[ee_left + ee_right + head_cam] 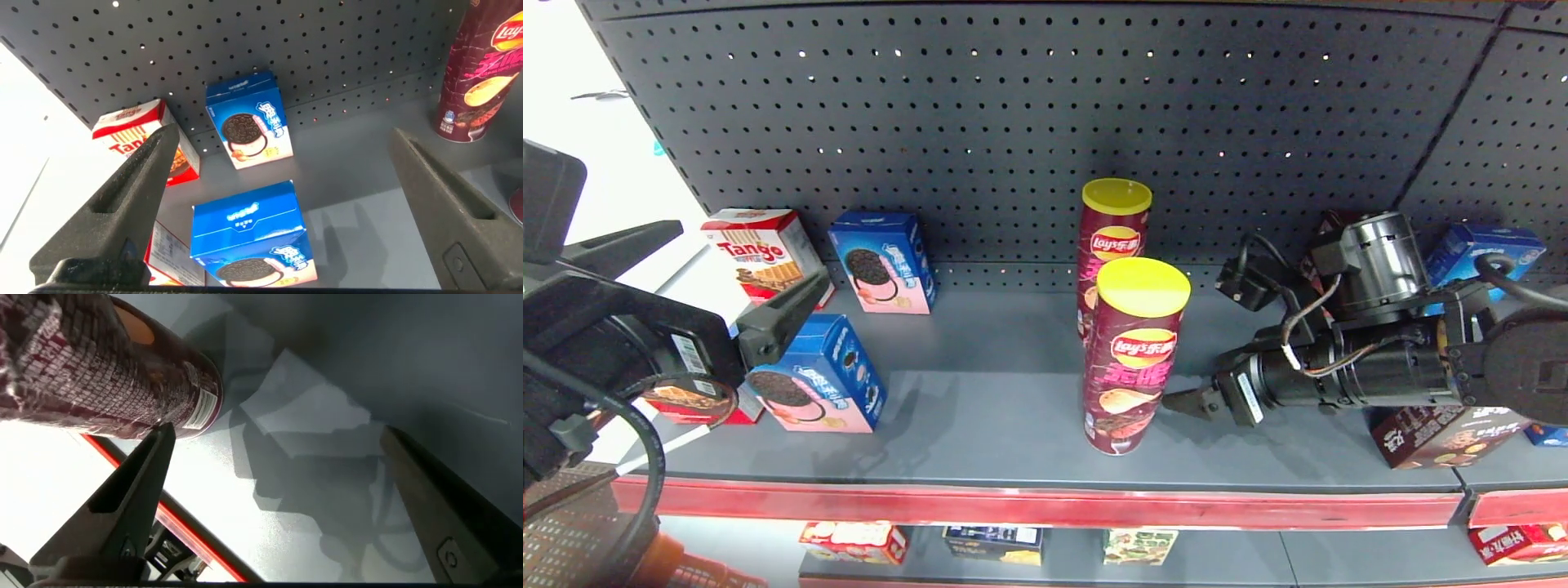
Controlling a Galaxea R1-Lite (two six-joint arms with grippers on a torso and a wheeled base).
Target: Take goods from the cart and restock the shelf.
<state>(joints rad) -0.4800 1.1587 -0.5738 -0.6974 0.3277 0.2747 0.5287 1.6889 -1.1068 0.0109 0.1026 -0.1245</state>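
Up on the grey shelf (980, 392) in the head view, the front chip can (1135, 359) stands upright with its yellow lid on, near the red front edge strip (1045, 506). The rear chip can (1114, 237) stands upright directly behind it, close to the pegboard wall (1013, 122). The right gripper (1188, 402) hangs low over the shelf just to the right of the front chip can, pointing at its lower half and holding nothing. Behind that arm, to the right of the front chip can, sit a brown box (1441, 433) and a blue box (1486, 249). Well to the left of the front chip can a front cookie box (821, 376) lies near the shelf edge, a rear cookie box (882, 261) stands by the wall, and a wafer box (764, 253) stands left of that one. The left gripper (754, 253) hovers over these boxes with its fingers spread wide and nothing between them. From the left wrist view, the two spread fingers (122, 204) frame the front cookie box (249, 237) below them, with the rear cookie box (249, 122) and the wafer box (139, 139) beyond; a dark red chip can (482, 73) stands farther off, though which of the two it is cannot be told. From the right wrist view, the jaws are wide apart over bare shelf, and the base of the front chip can (122, 376) sits just beside one fingertip (159, 445), outside the gap; whether they touch cannot be told.
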